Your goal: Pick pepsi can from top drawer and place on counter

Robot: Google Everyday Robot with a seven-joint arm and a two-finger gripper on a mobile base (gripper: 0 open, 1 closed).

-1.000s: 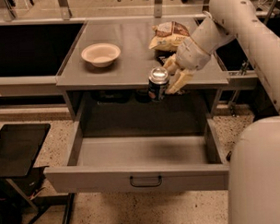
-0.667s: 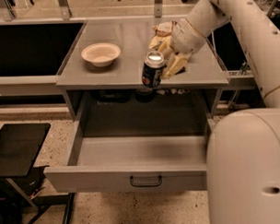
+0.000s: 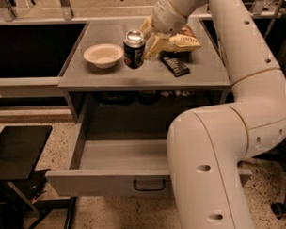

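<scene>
The pepsi can, dark with a silver top, stands upright over the middle of the counter, its base several centimetres above the surface. My gripper is shut on the can from its right side, with tan fingers against it. The top drawer is pulled fully open below the counter. The part of its inside that shows is bare but for a few dark things at the back, and my arm hides its right part.
A cream bowl sits just left of the can. A chip bag and a flat black packet lie to its right. A small black side table stands low at the left. My arm's large white links fill the right foreground.
My gripper has carried the can from the counter's front edge up, left and farther back over the counter, next to the bowl. The drawer has stayed open.
</scene>
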